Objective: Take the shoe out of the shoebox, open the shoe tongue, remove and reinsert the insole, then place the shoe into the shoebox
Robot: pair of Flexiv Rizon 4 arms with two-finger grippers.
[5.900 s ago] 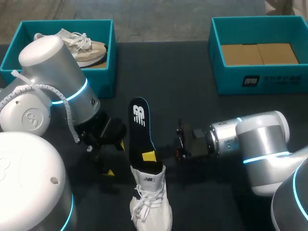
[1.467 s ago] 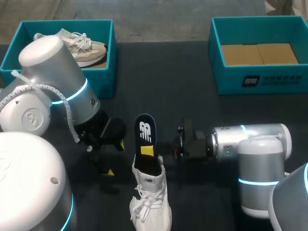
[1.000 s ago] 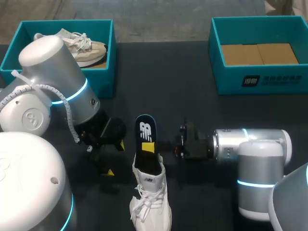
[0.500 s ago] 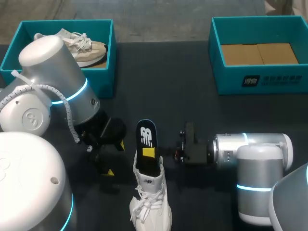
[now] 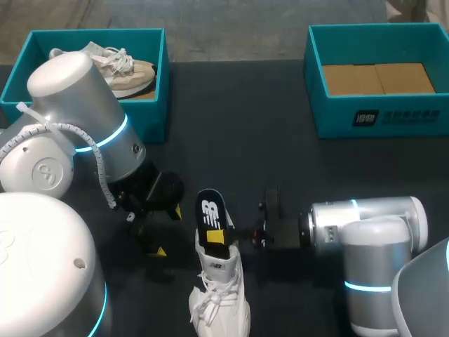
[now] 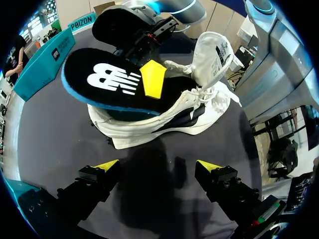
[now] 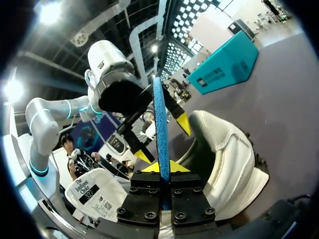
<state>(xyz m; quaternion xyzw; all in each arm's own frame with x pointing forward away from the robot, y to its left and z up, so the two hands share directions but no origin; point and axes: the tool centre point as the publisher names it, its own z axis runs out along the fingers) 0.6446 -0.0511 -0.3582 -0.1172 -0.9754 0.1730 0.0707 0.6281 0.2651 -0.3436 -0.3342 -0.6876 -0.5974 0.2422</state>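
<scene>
Our right gripper point(image 7: 163, 167) is clamped on the insole point(image 7: 160, 114). The insole stands on its edge between the two yellow tips, which press on it from both sides. It is black with a blue rim. Its far part rises ahead of the fingers, and its near part goes down into the opening of the white shoe point(image 5: 219, 291), just beside and under this gripper. The shoe stands on the dark table point(image 5: 266, 126) and its tongue point(image 6: 212, 50) is pulled up, away from the opening.

Our left gripper point(image 6: 157, 167) is released, its fingers standing wide apart and holding nothing. The shoe lies just ahead of them, not touching, with the insole over it. Beyond the shoe we see the right gripper reaching in from the opposite side.

A teal shoebox point(image 5: 375, 77) with a brown cardboard floor stands well apart from the right gripper, at the far edge. A second teal box point(image 5: 151, 105) with a beige shoe point(image 5: 116, 67) inside stands well beyond the left gripper.
</scene>
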